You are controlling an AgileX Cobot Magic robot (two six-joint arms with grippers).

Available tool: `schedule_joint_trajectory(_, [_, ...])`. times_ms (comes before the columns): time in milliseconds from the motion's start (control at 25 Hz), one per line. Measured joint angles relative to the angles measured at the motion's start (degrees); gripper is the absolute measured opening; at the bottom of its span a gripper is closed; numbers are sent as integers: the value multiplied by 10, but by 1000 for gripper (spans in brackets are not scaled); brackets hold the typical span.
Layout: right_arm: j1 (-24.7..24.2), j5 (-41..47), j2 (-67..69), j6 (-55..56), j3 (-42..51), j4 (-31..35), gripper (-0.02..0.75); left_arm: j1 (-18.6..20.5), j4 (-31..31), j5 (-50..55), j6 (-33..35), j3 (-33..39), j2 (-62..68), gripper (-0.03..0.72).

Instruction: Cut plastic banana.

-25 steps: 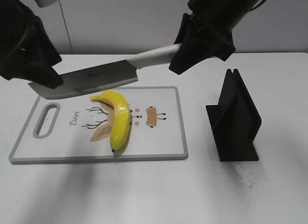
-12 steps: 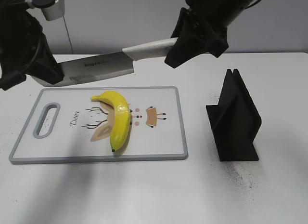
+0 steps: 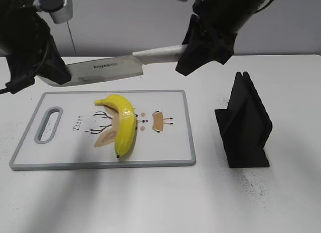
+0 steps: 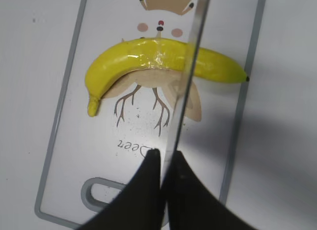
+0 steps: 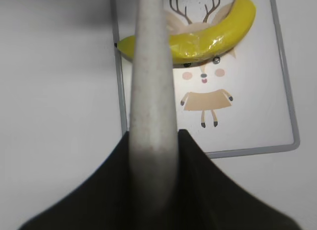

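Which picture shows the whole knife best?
The exterior view: the knife shows from handle to blade, held above the board and banana by both grippers. The left wrist view shows only its thin blade edge-on. The right wrist view shows only the pale handle.

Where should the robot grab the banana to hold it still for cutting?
Probably the banana near its lower blunt end, coming from above, fingers across its width. It lies flat and curved on the cutting board, so the rounded sides offer opposing faces, leaving the middle free for the knife.
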Motion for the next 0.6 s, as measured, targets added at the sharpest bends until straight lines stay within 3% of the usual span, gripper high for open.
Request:
schedule_joint_trajectory(360, [3,-19,83,88,0,-96,218,-25,16,-54,-1,0,58,-6])
schedule_joint_trajectory(600, [4,-60,137,96,0,-117,225,-26,22,-87,-2,-1,128,-7])
